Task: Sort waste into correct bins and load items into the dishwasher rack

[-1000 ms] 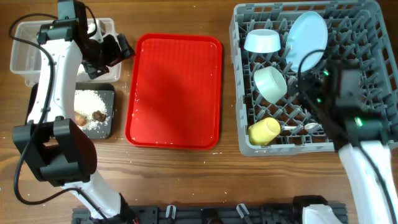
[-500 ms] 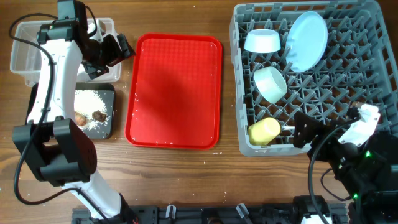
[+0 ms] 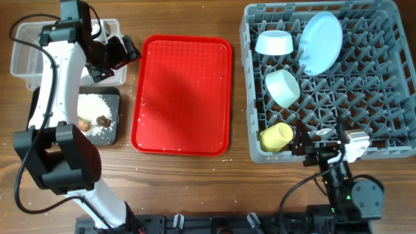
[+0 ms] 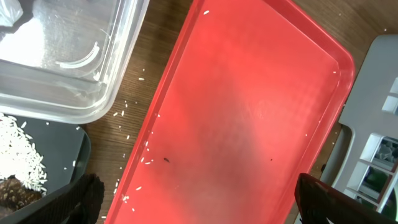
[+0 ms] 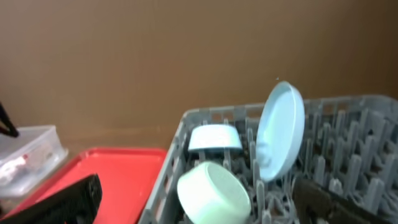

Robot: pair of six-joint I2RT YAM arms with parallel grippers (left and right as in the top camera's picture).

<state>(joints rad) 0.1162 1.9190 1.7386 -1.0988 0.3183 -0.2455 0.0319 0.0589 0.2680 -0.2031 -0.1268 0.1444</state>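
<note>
The grey dishwasher rack [image 3: 390, 78] holds the pale blue plate [image 3: 320, 40] on edge, the light blue bowl [image 3: 273, 43], the mint-green bowl [image 3: 283, 87], the yellow cup [image 3: 275, 136] and the white spoon [image 3: 318, 132]. The black tray [image 3: 112, 96] holds rice [image 3: 96, 105], a brown stick [image 3: 85, 123] and a dark lump [image 3: 102, 120]. The clear tub [image 3: 26, 62] stands behind it. My left gripper [image 3: 125, 51] is open and empty between the tub and the red tray; in its wrist view [image 4: 205, 205] it hangs over the tray. My right gripper [image 3: 313, 149] is open and empty at the rack's front edge.
The red serving tray [image 3: 182, 91] lies in the middle, with a few rice grains [image 4: 146, 160] on it and on the wood by the tub [image 4: 74, 62]. The right wrist view shows the plate [image 5: 281, 134] and mint-green bowl [image 5: 214, 190] just ahead.
My right arm has pulled back from above the rack to the rack's front edge, uncovering the spoon and rack. My left arm has not moved.
</note>
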